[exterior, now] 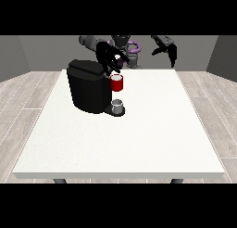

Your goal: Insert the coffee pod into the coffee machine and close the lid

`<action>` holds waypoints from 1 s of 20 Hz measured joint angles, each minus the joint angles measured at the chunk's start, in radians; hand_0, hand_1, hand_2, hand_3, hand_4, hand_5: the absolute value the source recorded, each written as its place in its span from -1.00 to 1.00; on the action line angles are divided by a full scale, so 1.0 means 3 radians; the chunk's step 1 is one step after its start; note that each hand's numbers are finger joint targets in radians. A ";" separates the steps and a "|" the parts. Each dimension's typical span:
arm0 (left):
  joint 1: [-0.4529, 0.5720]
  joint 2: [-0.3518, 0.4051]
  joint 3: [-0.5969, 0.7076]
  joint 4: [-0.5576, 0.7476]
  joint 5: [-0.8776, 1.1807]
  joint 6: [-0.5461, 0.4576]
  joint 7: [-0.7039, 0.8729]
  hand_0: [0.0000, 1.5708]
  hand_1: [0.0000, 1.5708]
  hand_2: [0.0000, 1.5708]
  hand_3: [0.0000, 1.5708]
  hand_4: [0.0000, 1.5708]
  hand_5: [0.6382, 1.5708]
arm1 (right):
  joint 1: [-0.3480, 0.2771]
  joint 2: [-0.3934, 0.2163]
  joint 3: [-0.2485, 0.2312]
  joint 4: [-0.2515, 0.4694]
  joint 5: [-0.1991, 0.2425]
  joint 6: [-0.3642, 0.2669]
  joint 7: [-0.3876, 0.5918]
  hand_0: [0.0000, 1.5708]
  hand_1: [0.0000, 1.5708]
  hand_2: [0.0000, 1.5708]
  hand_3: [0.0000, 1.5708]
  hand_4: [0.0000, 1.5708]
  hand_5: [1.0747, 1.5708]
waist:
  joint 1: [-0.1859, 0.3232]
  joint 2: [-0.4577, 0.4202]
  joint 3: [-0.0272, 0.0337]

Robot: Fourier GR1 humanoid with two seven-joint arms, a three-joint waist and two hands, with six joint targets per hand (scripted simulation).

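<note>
Item: small grey cup-shaped thing (118, 104), standing on the black base plate at the front of the machine, below the red thing. It is a mug, not the coffee pod; no grey pod shows on the tabletop.

Item: red cylindrical thing at the machine (116, 83), white-rimmed, at the machine's head, directly above the grey thing.

Item: black boxy coffee machine (88, 90), towards the far left part of the white rectangular tabletop (139, 139), its lid apparently raised at the top.

Item: black hand at the view's left (110, 59), just above the red thing and the machine's top; fingers curled downwards. Whether they hold anything cannot be told.

Item: black hand at the view's right (167, 48), raised beyond the far edge, well apart from the machine, fingers relaxed and holding nothing.

Handling note, as a judgement: the step seems to be working at the machine's head. The hand should descend squarely over the opening, then press the lid down evenly from above.
</note>
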State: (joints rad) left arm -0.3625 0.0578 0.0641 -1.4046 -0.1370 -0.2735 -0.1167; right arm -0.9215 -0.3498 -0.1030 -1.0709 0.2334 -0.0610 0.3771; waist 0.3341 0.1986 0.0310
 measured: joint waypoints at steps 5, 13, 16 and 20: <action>-0.0109 -0.0004 -0.0057 -0.0010 0.0010 -0.0066 -0.0014 -1.00 -1.00 -1.00 -1.00 -0.43 1.00 | -0.0127 -0.0145 -0.0108 0.0038 0.0050 0.0038 -0.0006 -1.00 -1.00 -1.00 -1.00 -1.00 1.00 | 0.0209 0.0120 0.0030; -0.0341 -0.0012 -0.0089 -0.0020 0.0062 -0.0146 0.0040 -1.00 -1.00 -1.00 -1.00 -0.54 1.00 | -0.0539 0.0104 -0.0012 -0.0110 -0.0006 0.0044 -0.0200 -1.00 -1.00 -1.00 -1.00 -1.00 1.00 | 0.0621 0.0291 -0.0068; -0.0419 -0.0003 -0.0068 -0.0038 0.0079 -0.0140 0.0038 -1.00 -1.00 -1.00 -1.00 -1.00 1.00 | -0.0700 0.0199 0.0001 -0.0055 -0.0024 0.0011 -0.0375 -1.00 -1.00 -1.00 -1.00 -1.00 1.00 | 0.0645 0.0408 -0.0088; -0.0427 0.0063 0.0001 -0.0055 0.0138 -0.0181 0.0014 -1.00 -1.00 -1.00 -1.00 -0.60 1.00 | -0.0848 0.0261 -0.0041 0.0099 -0.0085 0.0025 -0.0533 -1.00 -1.00 -1.00 -1.00 -0.83 1.00 | 0.0635 0.0502 -0.0098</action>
State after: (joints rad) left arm -0.4908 0.0768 0.0644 -1.4212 -0.0954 -0.3277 -0.1126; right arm -1.1761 -0.2716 -0.1154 -1.0413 0.2078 -0.0536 0.2170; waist 0.5246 0.3493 0.0015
